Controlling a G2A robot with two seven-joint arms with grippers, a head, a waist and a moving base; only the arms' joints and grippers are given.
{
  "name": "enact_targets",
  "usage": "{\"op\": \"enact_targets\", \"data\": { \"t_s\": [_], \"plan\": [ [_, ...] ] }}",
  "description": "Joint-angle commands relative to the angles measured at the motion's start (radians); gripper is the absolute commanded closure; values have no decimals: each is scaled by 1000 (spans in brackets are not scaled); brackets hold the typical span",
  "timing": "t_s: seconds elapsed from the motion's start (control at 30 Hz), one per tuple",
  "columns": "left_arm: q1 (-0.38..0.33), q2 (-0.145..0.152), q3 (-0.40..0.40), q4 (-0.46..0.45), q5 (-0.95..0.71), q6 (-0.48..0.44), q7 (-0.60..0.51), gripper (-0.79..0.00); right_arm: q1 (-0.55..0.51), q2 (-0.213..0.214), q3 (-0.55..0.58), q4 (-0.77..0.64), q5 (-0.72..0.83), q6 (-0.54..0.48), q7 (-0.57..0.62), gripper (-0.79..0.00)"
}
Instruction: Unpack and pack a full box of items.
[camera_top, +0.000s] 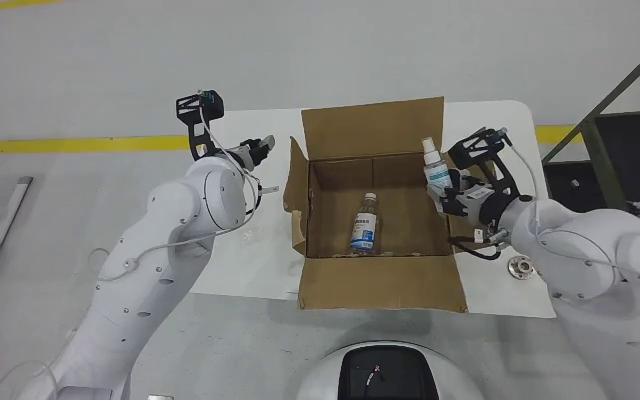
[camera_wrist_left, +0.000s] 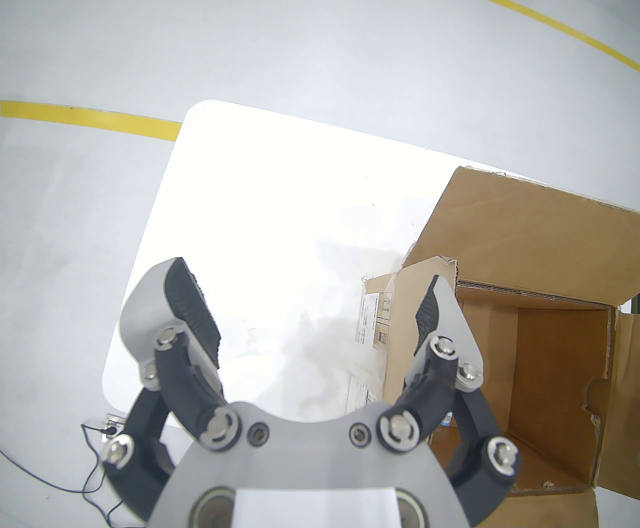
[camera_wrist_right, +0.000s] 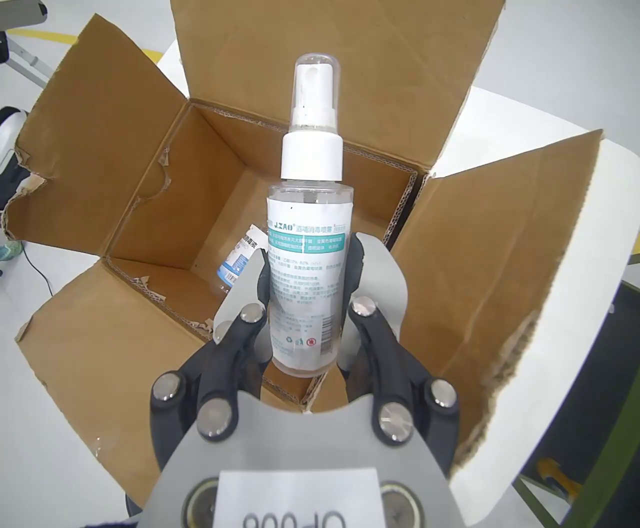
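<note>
Here, we hold the spray bottle (camera_wrist_right: 310, 225) over the open cardboard box (camera_top: 372, 128).
The right gripper (camera_wrist_right: 306, 265) pinches the bottle's labelled body at the box's right wall, right of centre in the top view. The left gripper (camera_wrist_left: 305, 282), fingers spread, hangs over the white table (camera_top: 275, 265) left of the box. We see a small bottle (camera_top: 365, 222) lying on the box floor.

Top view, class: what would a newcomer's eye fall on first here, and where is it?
The right pincer grips a clear spray bottle with a white nozzle over the rim of the open cardboard box. A smaller bottle lies on the box's floor. The left pincer hangs open above the white table beside the box.
</note>
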Motion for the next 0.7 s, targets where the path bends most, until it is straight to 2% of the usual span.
{"op": "enact_targets", "data": {
  "t_s": [0.0, 0.1, 0.23, 0.37, 0.67],
  "plan": [
    [0, 0, 0, 0, 0, 0, 0, -785, 0, 0, 0, 0, 0, 0, 0, 0],
    [0, 0, 0, 0, 0, 0, 0, -785, -24, 4, -24, 7, -28, -45, 11, 0],
    [0, 0, 0, 0, 0, 0, 0, -785, -27, -2, -92, 28, -49, 12, 5, 0],
    [0, 0, 0, 0, 0, 0, 0, -785, 0, -14, -196, 87, -113, 116, -21, 0],
    [0, 0, 0, 0, 0, 0, 0, -785, 149, -71, -448, 318, -263, 411, -33, 0]
  ]
}}
